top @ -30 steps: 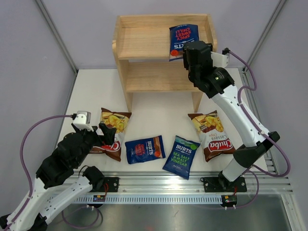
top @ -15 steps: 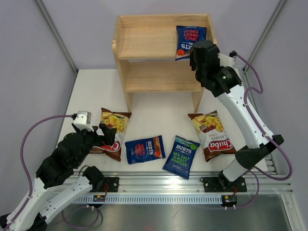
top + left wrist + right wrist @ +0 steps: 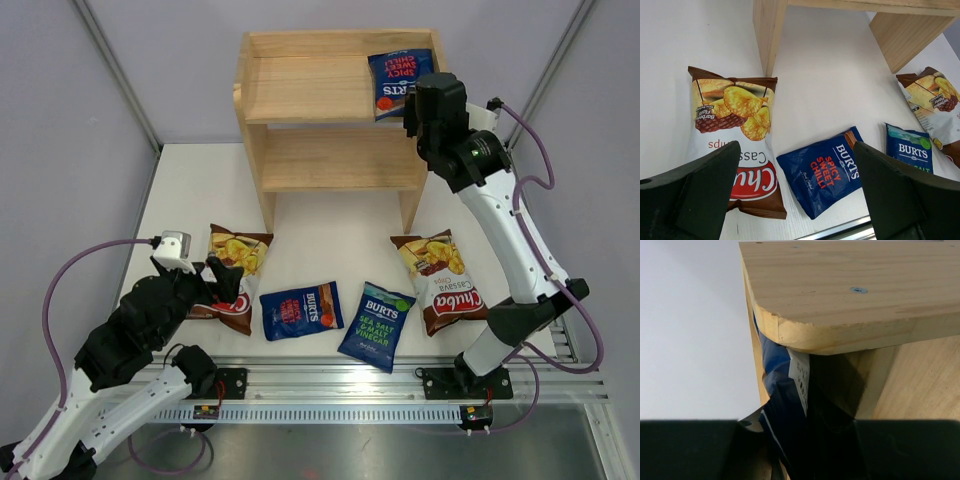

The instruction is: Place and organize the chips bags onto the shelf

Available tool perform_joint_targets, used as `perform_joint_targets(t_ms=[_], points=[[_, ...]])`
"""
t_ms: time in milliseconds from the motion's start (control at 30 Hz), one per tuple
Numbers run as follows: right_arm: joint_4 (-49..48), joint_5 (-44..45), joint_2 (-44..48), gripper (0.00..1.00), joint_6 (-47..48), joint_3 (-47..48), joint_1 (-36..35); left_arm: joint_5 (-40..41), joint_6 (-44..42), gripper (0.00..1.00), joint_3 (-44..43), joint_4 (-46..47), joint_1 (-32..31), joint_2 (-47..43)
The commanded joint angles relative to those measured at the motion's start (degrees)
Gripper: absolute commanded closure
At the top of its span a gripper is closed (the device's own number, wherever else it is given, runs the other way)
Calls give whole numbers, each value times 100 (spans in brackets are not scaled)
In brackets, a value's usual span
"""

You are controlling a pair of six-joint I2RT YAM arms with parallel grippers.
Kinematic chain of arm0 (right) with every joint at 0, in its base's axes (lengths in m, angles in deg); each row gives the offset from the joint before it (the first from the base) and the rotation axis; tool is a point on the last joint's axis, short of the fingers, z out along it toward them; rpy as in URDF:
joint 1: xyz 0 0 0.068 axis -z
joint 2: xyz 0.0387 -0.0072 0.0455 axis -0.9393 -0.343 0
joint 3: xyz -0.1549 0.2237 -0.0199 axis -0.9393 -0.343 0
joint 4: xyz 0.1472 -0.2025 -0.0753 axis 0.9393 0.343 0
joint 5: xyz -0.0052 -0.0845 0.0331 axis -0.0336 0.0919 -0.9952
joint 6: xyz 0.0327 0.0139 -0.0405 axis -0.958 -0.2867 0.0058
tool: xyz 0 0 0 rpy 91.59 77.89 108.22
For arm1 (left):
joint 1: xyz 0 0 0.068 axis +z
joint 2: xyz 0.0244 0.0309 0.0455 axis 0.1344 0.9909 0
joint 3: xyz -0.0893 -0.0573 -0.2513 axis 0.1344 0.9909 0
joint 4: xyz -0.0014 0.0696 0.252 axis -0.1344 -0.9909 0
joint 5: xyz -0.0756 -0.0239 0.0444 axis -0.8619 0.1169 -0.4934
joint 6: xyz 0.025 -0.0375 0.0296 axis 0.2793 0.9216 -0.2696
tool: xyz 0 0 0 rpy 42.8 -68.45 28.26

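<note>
- Right gripper (image 3: 800, 450) pinches Burts chilli bag (image 3: 401, 82), carried farther along shelf (image 3: 300, 90) toward end panel (image 3: 438, 55) beside it; release looks near.
- Left gripper (image 3: 222, 282) gaping over Chuba bag (image 3: 735, 130).

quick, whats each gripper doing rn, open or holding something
Left gripper: open, holding nothing.
Right gripper: closed on the Burts spicy sweet chilli bag.
</note>
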Motion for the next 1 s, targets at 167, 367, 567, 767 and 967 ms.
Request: perform_joint_targets(t_ms=[167,367,567,767,967], points=[[368,122,-220,63,-26,483,82,62,-22,1,26,221,-61,1],[1115,166,-123,44,-141,615,74,79,-13,1,26,212,-70,19],[1344,122,26,36,-123,562,74,150,13,1,26,195,-70,1],[1311,-18,377,22,34,159,74,290,48,1,-9,142,-70,98],[826,-448,843,1,562,-351,91,352,75,1,-18,107,-70,142]])
